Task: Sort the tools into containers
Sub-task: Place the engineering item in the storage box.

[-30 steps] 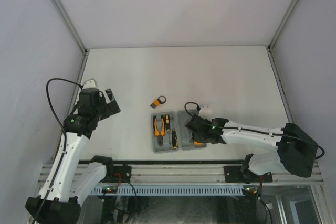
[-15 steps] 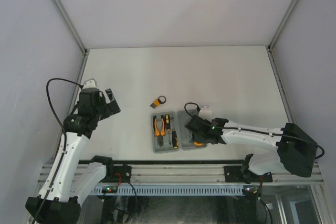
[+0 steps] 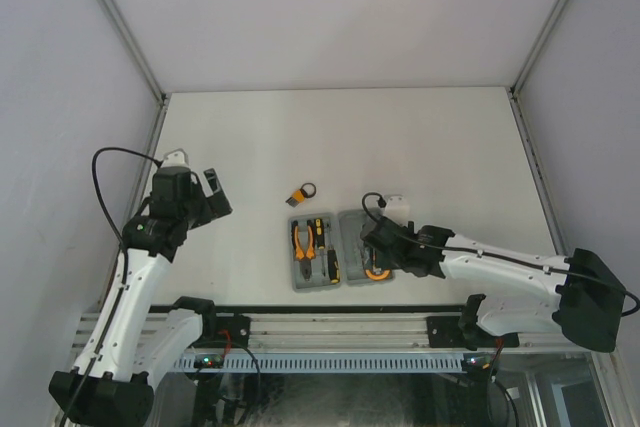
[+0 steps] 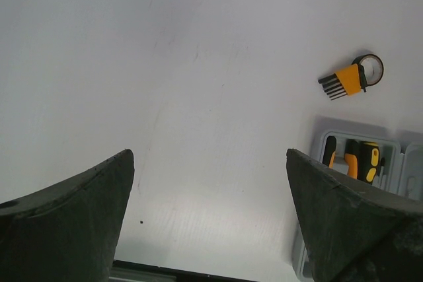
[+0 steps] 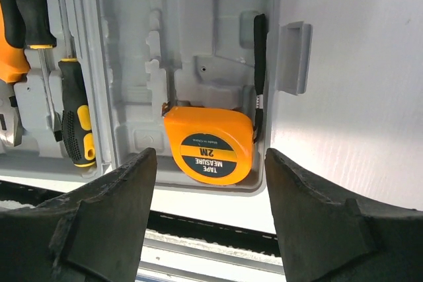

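the left gripper (image 4: 208,156) hangs over bare table (image 4: 198,44) far out on the left, jaws spread wide with nothing between them. over on the right, the right gripper (image 5: 208,163) hovers above the right half of the open grey tool case (image 5: 125,64). its fingers (image 5: 112,209) stand apart, one on each side of the round orange tape measure (image 5: 208,144), touching nothing (there's a sliver of grey showing on both sides). the tape measure lies flat in the near compartment of that half, label up, its black strap running along the right wall. in the left half sit the orange-handled pliers (image 3: 300,240) and the two yellow-and-black screwdrivers (image 3: 325,252), side by side. the hex-key set (image 3: 302,193) lies loose on the table, just beyond the case's far edge.
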### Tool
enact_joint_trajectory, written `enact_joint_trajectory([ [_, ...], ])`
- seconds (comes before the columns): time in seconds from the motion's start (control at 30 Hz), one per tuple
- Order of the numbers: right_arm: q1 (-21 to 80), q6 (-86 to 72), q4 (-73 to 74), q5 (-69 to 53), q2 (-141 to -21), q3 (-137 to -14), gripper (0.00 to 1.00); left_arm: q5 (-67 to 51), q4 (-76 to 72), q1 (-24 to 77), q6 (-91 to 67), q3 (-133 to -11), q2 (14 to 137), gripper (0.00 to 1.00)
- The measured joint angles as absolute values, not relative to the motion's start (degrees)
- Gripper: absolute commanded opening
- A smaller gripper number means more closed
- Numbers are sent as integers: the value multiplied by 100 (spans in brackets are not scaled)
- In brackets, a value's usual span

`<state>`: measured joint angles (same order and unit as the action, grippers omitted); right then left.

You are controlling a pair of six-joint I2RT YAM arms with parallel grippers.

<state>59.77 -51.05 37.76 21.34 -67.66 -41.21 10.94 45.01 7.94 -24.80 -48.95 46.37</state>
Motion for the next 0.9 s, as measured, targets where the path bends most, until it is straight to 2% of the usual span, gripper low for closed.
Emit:
enact_joint_trajectory([
  [0.33,5970,-4862,3664,2211,-6825,-4121,68,1004,4453,794,-2495,-4875,4598,100],
  [0.5,5883,-4779,3664,2335,-6438,-4121,81,685,4309,794,-2641,-4851,4751,100],
  [0.77,5559,-4617,3389,2246,-5763,-3889,97,242,3874,794,-2947,-4381,4711,100],
  [0.83,5400,-4591,3275,2130,-5640,-3743,97,154,3756,834,-3015,-4278,4681,100],
  [0.9,5280,-4567,3221,2008,-5603,-3649,90,152,3695,961,-3094,-4230,4681,99],
])
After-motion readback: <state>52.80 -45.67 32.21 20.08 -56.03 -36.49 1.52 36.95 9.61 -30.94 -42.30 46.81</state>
